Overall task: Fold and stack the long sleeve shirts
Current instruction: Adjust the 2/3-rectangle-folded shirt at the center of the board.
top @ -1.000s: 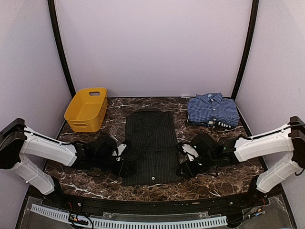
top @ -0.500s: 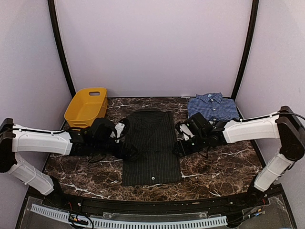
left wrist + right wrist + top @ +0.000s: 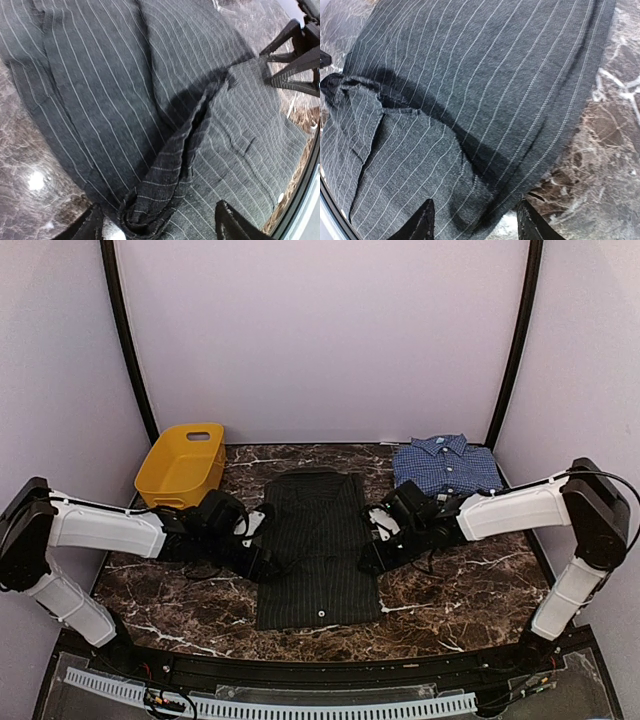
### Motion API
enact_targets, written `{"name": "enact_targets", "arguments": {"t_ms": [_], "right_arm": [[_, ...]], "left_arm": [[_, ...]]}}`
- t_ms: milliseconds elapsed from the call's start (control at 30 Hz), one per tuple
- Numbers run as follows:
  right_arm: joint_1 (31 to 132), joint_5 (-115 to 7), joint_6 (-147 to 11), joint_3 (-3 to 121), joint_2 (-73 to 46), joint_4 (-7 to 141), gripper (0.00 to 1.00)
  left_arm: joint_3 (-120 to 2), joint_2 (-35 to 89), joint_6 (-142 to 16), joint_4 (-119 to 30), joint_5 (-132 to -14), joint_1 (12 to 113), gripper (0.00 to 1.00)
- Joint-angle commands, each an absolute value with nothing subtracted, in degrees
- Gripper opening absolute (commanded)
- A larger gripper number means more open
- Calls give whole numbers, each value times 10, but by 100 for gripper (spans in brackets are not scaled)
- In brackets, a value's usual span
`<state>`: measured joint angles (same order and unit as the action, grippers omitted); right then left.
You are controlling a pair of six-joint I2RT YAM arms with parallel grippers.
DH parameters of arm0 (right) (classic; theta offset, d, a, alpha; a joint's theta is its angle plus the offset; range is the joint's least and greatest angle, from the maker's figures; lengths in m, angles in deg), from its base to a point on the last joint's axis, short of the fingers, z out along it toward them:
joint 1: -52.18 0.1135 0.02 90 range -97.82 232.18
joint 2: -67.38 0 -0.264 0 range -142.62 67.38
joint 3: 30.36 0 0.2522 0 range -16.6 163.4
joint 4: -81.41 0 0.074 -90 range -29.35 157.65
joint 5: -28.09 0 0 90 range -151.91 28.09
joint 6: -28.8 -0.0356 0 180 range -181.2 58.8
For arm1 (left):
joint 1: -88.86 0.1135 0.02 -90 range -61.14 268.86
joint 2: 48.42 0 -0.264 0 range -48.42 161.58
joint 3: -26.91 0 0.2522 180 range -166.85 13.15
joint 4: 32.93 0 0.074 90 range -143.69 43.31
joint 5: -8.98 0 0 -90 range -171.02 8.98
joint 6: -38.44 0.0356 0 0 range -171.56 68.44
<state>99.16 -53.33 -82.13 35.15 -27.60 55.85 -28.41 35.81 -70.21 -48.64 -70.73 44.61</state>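
The black pinstriped long sleeve shirt (image 3: pixel 318 545) lies flat and lengthwise mid-table, its sides folded in. My left gripper (image 3: pixel 262 555) sits at its left edge, open, and the jaws straddle a bunched ridge of the cloth (image 3: pixel 165 195) without pinching it. My right gripper (image 3: pixel 375 545) is at the shirt's right edge, also open, with the folded edge (image 3: pixel 520 170) lying between its fingertips (image 3: pixel 422 224). The blue checked shirt (image 3: pixel 445 468) rests folded at the back right, untouched.
A yellow plastic basket (image 3: pixel 182 468) stands at the back left. Dark marble tabletop (image 3: pixel 470 590) shows on both sides of the black shirt. Black frame posts rise at the back corners, and the front rail runs along the near edge.
Both grippers are still at the shirt's sides, near the middle. The left jaws have spread wider.
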Motion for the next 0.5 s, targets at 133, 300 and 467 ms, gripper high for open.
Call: {"name": "enact_targets", "arguments": {"t_ms": [133,300,467], "right_arm": [[990,-497,-809,371,-307,588,44],[990,-485,-810,370,-313,597,32],[990,-482,-809,369,-308,597,16]], "left_arm": [[-264,397,-708,-469,-677,453,53],[-262,412,-710,-455,-658,453,36],[-267,411,-708,-453,-647,453,14]]}}
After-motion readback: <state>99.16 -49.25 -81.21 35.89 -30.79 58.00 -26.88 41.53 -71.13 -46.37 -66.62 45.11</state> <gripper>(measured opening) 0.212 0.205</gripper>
